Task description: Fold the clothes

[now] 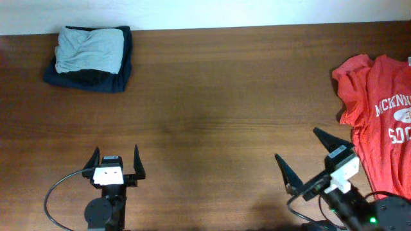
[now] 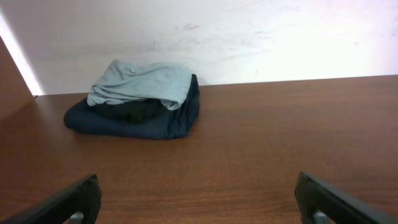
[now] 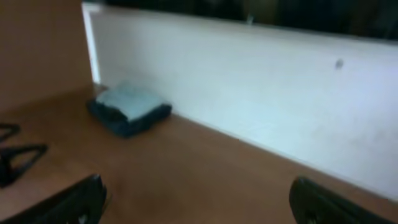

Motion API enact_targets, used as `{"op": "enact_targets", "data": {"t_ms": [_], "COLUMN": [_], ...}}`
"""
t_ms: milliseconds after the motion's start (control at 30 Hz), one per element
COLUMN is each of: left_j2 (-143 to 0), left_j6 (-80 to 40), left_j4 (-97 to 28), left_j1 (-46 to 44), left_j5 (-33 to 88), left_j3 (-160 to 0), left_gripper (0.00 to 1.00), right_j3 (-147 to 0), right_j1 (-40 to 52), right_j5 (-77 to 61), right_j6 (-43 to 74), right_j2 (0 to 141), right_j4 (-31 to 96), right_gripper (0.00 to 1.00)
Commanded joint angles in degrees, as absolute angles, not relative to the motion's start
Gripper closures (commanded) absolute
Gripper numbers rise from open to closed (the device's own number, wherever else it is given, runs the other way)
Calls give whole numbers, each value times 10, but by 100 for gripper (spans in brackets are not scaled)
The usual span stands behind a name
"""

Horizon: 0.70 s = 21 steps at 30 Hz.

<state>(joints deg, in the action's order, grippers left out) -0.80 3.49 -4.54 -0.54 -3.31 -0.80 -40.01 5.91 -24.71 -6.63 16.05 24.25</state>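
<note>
A folded pale grey-teal T-shirt (image 1: 90,50) lies on top of a folded dark navy garment (image 1: 96,80) at the far left corner of the table. It also shows in the left wrist view (image 2: 140,84) and, blurred, in the right wrist view (image 3: 127,101). A red T-shirt with white lettering (image 1: 382,106) lies spread and crumpled at the right edge. My left gripper (image 1: 116,158) is open and empty near the front left. My right gripper (image 1: 304,154) is open and empty near the front right, just left of the red T-shirt.
The brown wooden table (image 1: 212,96) runs back to a white wall (image 2: 249,37). A black cable (image 1: 54,192) loops by the left arm's base. The left gripper's fingers show at the left edge of the right wrist view (image 3: 18,158).
</note>
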Motion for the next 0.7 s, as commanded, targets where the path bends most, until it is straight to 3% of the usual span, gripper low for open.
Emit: {"op": "enact_targets", "data": {"t_ms": [0, 233, 400, 667], "left_j2": [-3, -4, -3, -4], "left_j6": [42, 42, 42, 42], "left_j4": [-46, -46, -46, -46], "left_j1": [-7, -7, -7, -7], "left_j5": [-27, -27, -27, -27], "left_j3": [-5, -5, -5, -5], "left_gripper": [1, 1, 1, 1], "right_j3": [-294, -139, -83, -21], "right_j1": [54, 52, 52, 51], "right_j5": [-251, -238, -163, -117], "right_j6": [-66, -21, 52, 54], "right_j2": [101, 15, 2, 2], "right_j4": [149, -22, -70, -115], "right_gripper": [1, 1, 1, 1]}}
